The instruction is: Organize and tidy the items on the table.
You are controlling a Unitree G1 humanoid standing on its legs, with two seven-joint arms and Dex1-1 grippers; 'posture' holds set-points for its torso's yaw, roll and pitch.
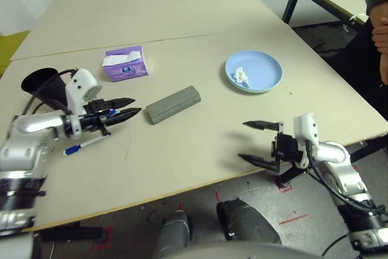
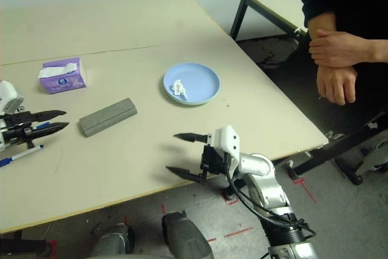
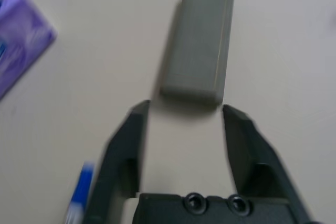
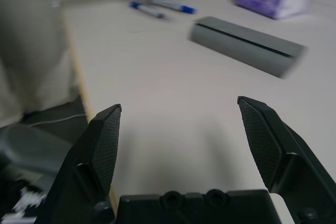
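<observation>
Grey oblong glasses case, closed

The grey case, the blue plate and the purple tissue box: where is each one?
Case (image 1: 173,104): left eye view, middle of its top face.
Plate (image 1: 267,71): left eye view, bare part of its dish.
Tissue box (image 2: 63,76): right eye view, its purple front.

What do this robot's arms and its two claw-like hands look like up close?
Both forearms are silver metal cylinders with white plastic housings near the wrists and black cables looping alongside. The left gripper and right gripper each carry two black, tapered, pointed fingers on a black base with small screws; the inner finger pads look finely textured.
</observation>
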